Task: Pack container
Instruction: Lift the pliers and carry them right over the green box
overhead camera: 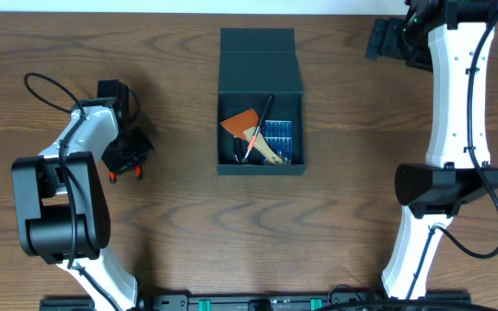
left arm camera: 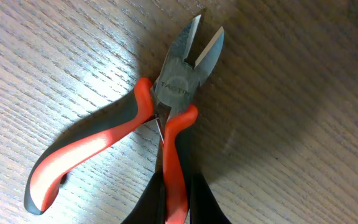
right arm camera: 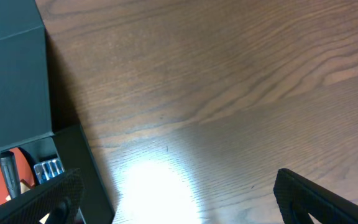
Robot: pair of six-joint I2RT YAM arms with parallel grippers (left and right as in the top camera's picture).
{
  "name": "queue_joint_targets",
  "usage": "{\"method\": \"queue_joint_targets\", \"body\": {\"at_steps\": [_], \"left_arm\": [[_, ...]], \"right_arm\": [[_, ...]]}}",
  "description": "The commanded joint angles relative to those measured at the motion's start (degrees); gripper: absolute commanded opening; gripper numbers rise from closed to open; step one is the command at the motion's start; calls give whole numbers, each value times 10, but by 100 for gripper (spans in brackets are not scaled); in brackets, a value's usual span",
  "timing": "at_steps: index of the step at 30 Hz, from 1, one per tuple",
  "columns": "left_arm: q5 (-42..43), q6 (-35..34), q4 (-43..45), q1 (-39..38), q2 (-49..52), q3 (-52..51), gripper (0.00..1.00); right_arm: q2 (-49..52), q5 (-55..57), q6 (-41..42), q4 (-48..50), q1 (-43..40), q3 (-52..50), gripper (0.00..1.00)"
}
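The container [overhead camera: 260, 168], a dark teal-black square box, stands open at the table's middle with its lid [overhead camera: 258, 65] folded back. It also shows at the left of the right wrist view [right arm camera: 11, 81]. Orange-and-black cutting pliers [left arm camera: 176, 87] lie on the wood at the left [overhead camera: 113, 176]. My left gripper [left arm camera: 178, 202] is shut on one orange handle of the pliers, seen from overhead [overhead camera: 130, 154] left of the box. My right gripper [right arm camera: 179, 199] is open and empty, at the far right of the table [overhead camera: 377, 41], apart from the box.
Inside the box lie an orange piece [overhead camera: 242, 121], a black pen [overhead camera: 264, 112], a blue drill-bit case [overhead camera: 279, 134] and a wooden-handled tool [overhead camera: 268, 154]. The table is bare wood around the box.
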Motion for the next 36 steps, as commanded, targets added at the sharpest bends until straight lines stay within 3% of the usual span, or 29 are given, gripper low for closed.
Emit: {"method": "queue_joint_targets", "body": {"at_steps": [1, 19, 23, 29, 36], "left_arm": [[-19, -4, -3, 7, 33, -33, 6], [-17, 0, -3, 5, -157, -21, 6], [25, 29, 14, -7, -215, -21, 6], [88, 68, 60, -61, -279, -21, 6], [87, 93, 110, -178, -313, -21, 6]], "right_arm": [[-2, 6, 6, 0, 0, 8, 99], [-2, 6, 6, 0, 0, 8, 99], [-2, 6, 6, 0, 0, 8, 99], [-2, 6, 6, 0, 0, 8, 99], [-2, 6, 6, 0, 1, 8, 99]]}}
